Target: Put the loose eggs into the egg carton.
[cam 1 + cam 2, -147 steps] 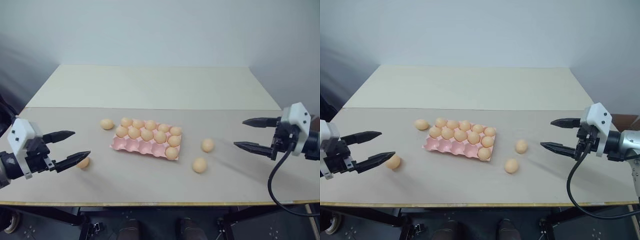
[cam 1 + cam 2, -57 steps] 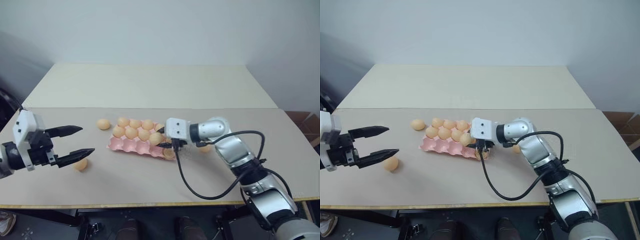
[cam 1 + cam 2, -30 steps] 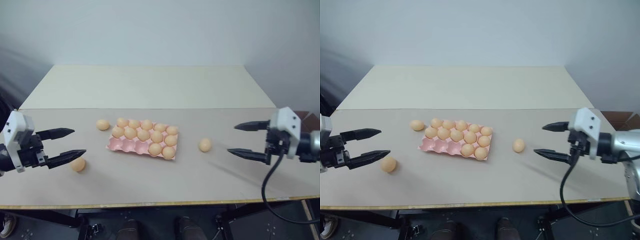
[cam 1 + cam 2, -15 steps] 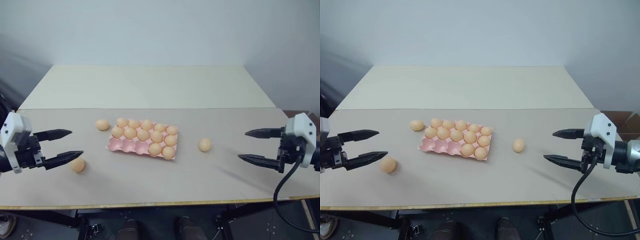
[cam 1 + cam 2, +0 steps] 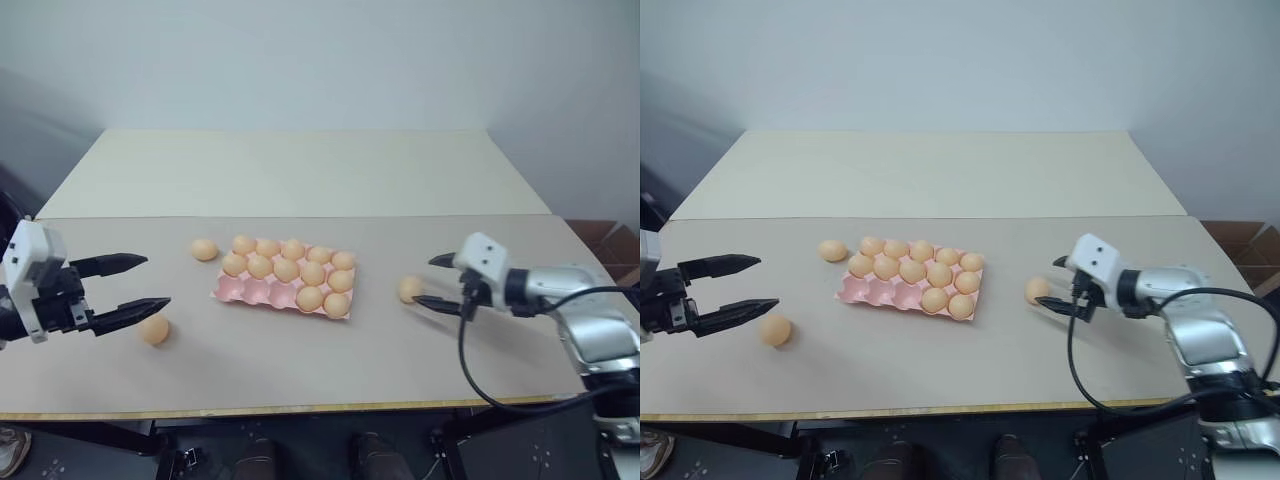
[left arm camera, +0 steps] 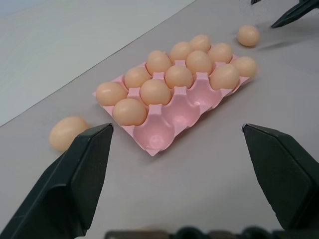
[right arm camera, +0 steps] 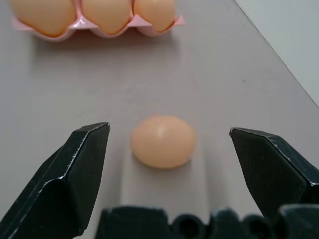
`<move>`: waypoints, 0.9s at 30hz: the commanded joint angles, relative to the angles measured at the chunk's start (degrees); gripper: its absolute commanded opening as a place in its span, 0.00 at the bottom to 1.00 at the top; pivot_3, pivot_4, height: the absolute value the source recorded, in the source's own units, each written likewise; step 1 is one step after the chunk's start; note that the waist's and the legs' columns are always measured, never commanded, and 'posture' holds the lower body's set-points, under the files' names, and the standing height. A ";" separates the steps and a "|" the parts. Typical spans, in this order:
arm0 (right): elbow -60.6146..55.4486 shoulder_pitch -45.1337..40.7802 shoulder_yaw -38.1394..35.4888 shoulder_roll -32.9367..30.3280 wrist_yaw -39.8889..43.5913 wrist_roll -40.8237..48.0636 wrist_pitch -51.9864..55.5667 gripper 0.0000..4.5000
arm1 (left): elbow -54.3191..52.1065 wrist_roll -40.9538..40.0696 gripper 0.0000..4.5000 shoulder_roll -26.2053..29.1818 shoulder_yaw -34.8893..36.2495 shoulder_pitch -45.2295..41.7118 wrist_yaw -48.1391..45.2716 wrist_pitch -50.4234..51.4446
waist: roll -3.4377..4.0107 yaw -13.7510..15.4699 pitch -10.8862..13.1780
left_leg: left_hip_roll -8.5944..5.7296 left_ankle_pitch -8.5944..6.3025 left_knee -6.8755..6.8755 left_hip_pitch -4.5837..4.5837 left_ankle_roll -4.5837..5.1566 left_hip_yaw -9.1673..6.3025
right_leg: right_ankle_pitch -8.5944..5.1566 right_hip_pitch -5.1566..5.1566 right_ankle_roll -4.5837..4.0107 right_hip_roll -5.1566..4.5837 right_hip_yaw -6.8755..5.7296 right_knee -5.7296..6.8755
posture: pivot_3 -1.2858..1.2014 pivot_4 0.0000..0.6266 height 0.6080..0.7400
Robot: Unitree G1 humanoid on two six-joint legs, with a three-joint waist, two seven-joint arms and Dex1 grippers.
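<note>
The egg carton (image 5: 285, 283) holds twelve eggs; three cups are empty. Three loose eggs remain on the table (image 5: 300, 370). The right gripper (image 7: 167, 157), fingers spread, brackets one egg (image 7: 163, 141); the left gripper (image 5: 135, 285) hangs spread and empty

Surface (image 5: 300, 360) — a grey-beige near section, and a paler cream section (image 5: 290, 170) behind it, the two meeting along a straight seam. The near edge shows a thin light wooden strip. Wall (image 5: 320, 60) behind: plain, pale grey-white. Cardboard box (image 5: 1245, 243) — brown, partly visible past the right end of the surface, low down by the wall.
</note>
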 commanded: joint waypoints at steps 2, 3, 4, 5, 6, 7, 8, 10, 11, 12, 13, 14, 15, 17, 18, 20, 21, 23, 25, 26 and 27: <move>6.25 -3.87 3.59 2.03 -2.83 -5.27 -3.06 1.00 | -2.28 -0.95 1.00 -0.10 1.97 0.20 0.32 -0.44 | 0.00 0.07 0.00 | 0.00 0.00 0.00 0.00 0.00 0.00 | 0.00 0.01 0.00 0.00 0.00 0.01 | 0.52 0.24 1.00; 7.78 -4.58 4.41 2.35 -3.20 -6.36 -3.30 1.00 | -2.68 -1.01 1.00 -0.24 2.29 0.56 0.32 -0.39 | 0.00 0.15 0.00 | -0.01 0.00 0.00 0.00 0.00 0.00 | 0.00 0.01 0.00 0.00 0.00 0.00 | 0.52 0.24 1.00; 8.95 -5.15 4.95 2.68 -3.51 -7.22 -3.44 1.00 | -2.98 -1.04 1.00 -0.36 2.59 0.86 0.36 -0.33 | 0.00 0.13 0.00 | -0.02 0.00 0.00 -0.01 0.00 0.00 | 0.00 0.01 0.00 -0.02 0.00 0.00 | 0.52 0.24 1.00; 9.85 -5.70 5.12 3.14 -3.89 -7.62 -3.50 0.96 | -3.26 -1.05 1.00 -0.48 2.92 1.17 0.52 -0.25 | 0.00 0.10 0.00 | -0.02 0.00 0.00 -0.01 0.00 0.00 | 0.00 0.01 0.00 -0.02 0.01 0.00 | 0.52 0.24 1.00; 10.53 -6.23 5.02 3.63 -4.30 -7.72 -3.44 0.91 | -3.47 -1.10 1.00 -0.55 3.27 1.51 0.56 -0.22 | 0.00 0.09 0.00 | -0.02 0.00 0.00 -0.01 0.00 0.01 | 0.00 0.01 0.00 -0.02 0.01 -0.01 | 0.52 0.24 1.00; 10.81 -6.63 4.86 3.83 -4.03 -7.56 -3.64 0.87 | -3.67 -1.12 1.00 -0.60 3.59 1.86 0.62 -0.16 | 0.00 0.06 0.00 | -0.01 0.00 0.00 -0.01 0.00 0.00 | 0.00 0.01 0.00 -0.02 0.01 0.00 | 0.52 0.24 1.00; 10.68 -6.90 4.53 4.02 -3.76 -7.18 -3.62 0.79 | -3.87 -1.12 1.00 -0.63 3.88 2.17 0.69 -0.10 | 0.00 0.04 0.00 | -0.01 0.00 0.00 -0.01 0.00 0.00 | 0.03 0.00 0.04 -0.01 0.00 0.00 | 0.52 0.24 1.00; 9.28 -7.13 3.69 4.34 -3.06 -5.96 -2.81 0.64 | -4.19 -1.16 1.00 -0.69 4.33 2.61 0.83 -0.02 | 0.00 0.00 0.00 | 0.00 0.00 0.00 0.00 0.00 0.00 | 0.06 0.00 0.09 0.00 0.00 0.02 | 0.52 0.24 1.00; 8.14 -7.03 3.32 4.41 -2.74 -5.32 -2.42 0.59 | -4.30 -1.19 1.00 -0.71 4.46 2.73 0.91 0.02 | 0.00 -0.03 0.00 | 0.01 0.00 0.00 0.00 0.00 0.00 | 0.06 0.00 0.10 0.01 0.00 0.02 | 0.52 0.24 1.00; 6.61 -6.95 2.90 4.60 -2.60 -4.57 -2.01 0.57 | -4.40 -1.21 1.00 -0.73 4.61 2.85 0.95 0.04 | 0.00 -0.03 0.00 | 0.01 0.00 0.00 0.01 0.00 0.00 | 0.05 0.01 0.09 0.01 0.00 0.02 | 0.52 0.24 1.00; 5.01 -6.98 2.71 4.79 -2.60 -4.11 -1.71 0.56 | -4.48 -1.23 1.00 -0.76 4.75 2.96 0.99 0.09 | 0.00 -0.06 0.00 | 0.01 0.00 0.00 0.02 0.00 0.00 | 0.06 0.01 0.09 0.01 0.00 0.03 | 0.52 0.24 1.00; 3.40 -7.12 2.63 5.02 -2.56 -3.69 -1.54 0.56 | -4.54 -1.22 1.00 -0.79 4.88 3.09 1.02 0.10 | 0.00 -0.11 0.00 | 0.01 0.00 0.00 0.02 0.00 0.00 | 0.06 0.01 0.09 0.01 0.00 0.03 | 0.52 0.24 1.00; 1.43 -7.65 2.69 5.66 -2.58 -2.95 -0.88 0.56 | -4.55 -1.17 1.00 -0.78 4.96 3.18 1.06 0.07 | 0.00 -0.17 0.00 | 0.01 0.00 0.00 0.02 0.00 0.00 | 0.08 0.00 0.13 0.01 0.00 0.03 | 0.52 0.24 1.00; -2.78 -9.15 3.52 7.86 -2.85 -1.23 1.79 0.56 | -4.44 -1.14 1.00 -0.70 4.94 3.16 1.22 0.03 | 0.00 -0.36 0.00 | 0.04 0.00 0.00 0.02 0.00 0.00 | 0.14 0.00 0.23 0.04 0.00 0.03 | 0.52 0.24 1.00; -5.04 -9.87 4.64 9.24 -2.83 -0.83 2.92 0.56 | -4.37 -1.11 1.00 -0.69 4.89 3.10 1.34 0.01 | 0.00 -0.40 0.00 | 0.05 0.00 0.00 0.02 0.00 -0.01 | 0.14 -0.01 0.23 0.05 0.01 0.04 | 0.52 0.24 1.00; -8.54 -11.07 7.29 11.89 -3.09 -1.04 4.87 0.56 | -4.31 -1.05 1.00 -0.71 4.84 3.07 1.45 -0.04 | 0.01 -0.43 0.00 | 0.07 0.00 0.00 0.03 0.00 -0.01 | 0.15 -0.01 0.23 0.07 0.01 0.07 | 0.52 0.24 1.00; -9.68 -12.22 9.51 14.37 -3.66 -1.46 5.95 0.56 | -4.39 -1.03 1.00 -0.78 4.93 3.20 1.47 -0.08 | 0.00 -0.40 0.00 | 0.10 0.00 0.00 0.04 0.00 -0.01 | 0.15 -0.01 0.23 0.10 0.00 0.08 | 0.52 0.24 1.00; -9.89 -14.40 12.81 18.86 -5.16 -2.55 7.79 0.56 | -4.50 -0.98 1.00 -0.85 4.90 3.26 1.64 -0.14 | -0.03 -0.40 -0.03 | 0.19 0.00 0.00 0.05 0.00 -0.01 | 0.15 -0.01 0.23 0.17 -0.01 0.08 | 0.52 0.24 1.00; -8.54 -16.57 15.45 23.15 -7.26 -4.00 9.37 0.56 | -4.69 -0.96 1.00 -0.94 5.00 3.39 1.82 -0.17 | -0.05 -0.35 -0.04 | 0.37 0.00 0.00 0.04 -0.01 0.01 | 0.18 -0.01 0.17 0.33 -0.02 0.04 | 0.52 0.24 1.00; -7.50 -17.44 16.65 24.89 -8.17 -4.88 9.66 0.56 | -4.85 -0.98 1.00 -0.96 5.13 3.51 1.87 -0.15 | -0.05 -0.31 -0.04 | 0.46 0.00 0.00 0.02 -0.01 0.02 | 0.22 -0.04 0.10 0.42 -0.02 0.03 | 0.52 0.24 1.00; -6.36 -18.10 17.67 26.27 -8.99 -5.76 9.63 0.56 | -5.00 -1.01 1.00 -0.97 5.29 3.64 1.88 -0.12 | -0.06 -0.08 -0.04 | 0.54 0.00 0.00 0.00 -0.02 0.02 | 0.27 -0.06 0.03 0.50 -0.03 0.00 | 0.52 0.24 1.00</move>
